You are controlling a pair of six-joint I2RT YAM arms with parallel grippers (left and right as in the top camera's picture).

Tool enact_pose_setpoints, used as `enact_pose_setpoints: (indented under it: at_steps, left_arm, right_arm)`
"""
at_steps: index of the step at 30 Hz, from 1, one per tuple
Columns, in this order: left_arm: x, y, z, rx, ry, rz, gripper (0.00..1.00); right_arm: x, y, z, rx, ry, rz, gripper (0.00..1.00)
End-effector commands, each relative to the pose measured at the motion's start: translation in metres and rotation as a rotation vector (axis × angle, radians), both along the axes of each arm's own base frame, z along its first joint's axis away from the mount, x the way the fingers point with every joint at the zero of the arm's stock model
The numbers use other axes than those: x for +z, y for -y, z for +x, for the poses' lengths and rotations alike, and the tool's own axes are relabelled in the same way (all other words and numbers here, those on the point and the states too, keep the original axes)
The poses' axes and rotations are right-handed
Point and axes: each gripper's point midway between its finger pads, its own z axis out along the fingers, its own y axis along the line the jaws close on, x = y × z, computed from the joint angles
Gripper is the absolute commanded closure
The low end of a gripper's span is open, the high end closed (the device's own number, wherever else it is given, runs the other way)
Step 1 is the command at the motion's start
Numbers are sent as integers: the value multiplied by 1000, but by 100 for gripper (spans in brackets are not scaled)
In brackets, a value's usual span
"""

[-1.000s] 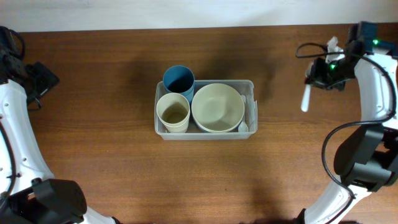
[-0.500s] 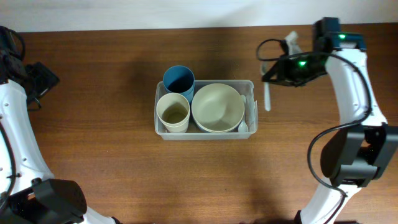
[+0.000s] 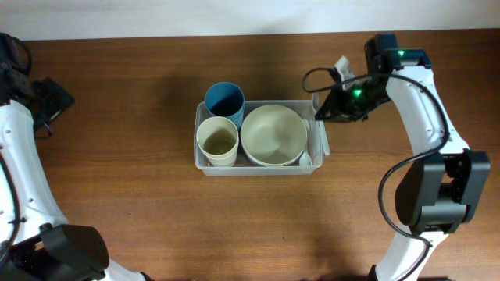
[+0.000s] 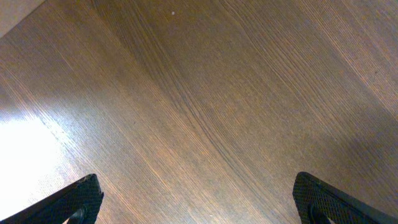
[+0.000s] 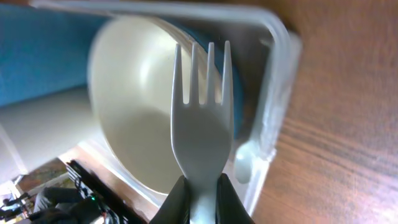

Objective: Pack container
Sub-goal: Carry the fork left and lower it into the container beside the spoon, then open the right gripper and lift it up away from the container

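The clear plastic container stands mid-table and holds a cream cup, a blue cup, a cream bowl and a white spoon along its right wall. My right gripper is shut on a white fork, held over the container's right end. In the right wrist view the fork points tines-forward over the bowl and the container's rim, gripped at its neck by the fingers. My left gripper is open and empty above bare wood.
The left arm rests at the table's far left edge. The wooden table surrounds the container. A pale wall strip runs along the table's back edge.
My right gripper has carried the fork leftward from the table's right side to over the container's right end. The left arm has not moved.
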Motion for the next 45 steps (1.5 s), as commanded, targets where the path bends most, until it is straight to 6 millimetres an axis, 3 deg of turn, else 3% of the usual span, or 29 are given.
enact_pose_setpoints:
  at_steps: [1,4,19,25,34,39,45]
  left_arm:
    - [3,-2,2,14,14,1,0]
    - [3,-2,2,14,14,1,0]
    - [3,-2,2,14,14,1,0]
    - [3,-2,2,14,14,1,0]
    - [3,-2,2,14,14,1,0]
    - [3,-2,2,14,14,1,0]
    - [3,-2,2,14,14,1,0]
  right_arm:
    - [-12,4,-13,5,-31,-41,92]
    - [-21,1,-19,13,-51,-41,92]
    - [-22,-15,-11,16,-20,-44,91]
    - [-22,-15,-9,17,-12,-43,66]
    - [-20,-17,-7,17,2,-30,64]
    - [1,-18,1,16,32,-12,64]
    - [65,1,17,-22,126,-52,64]
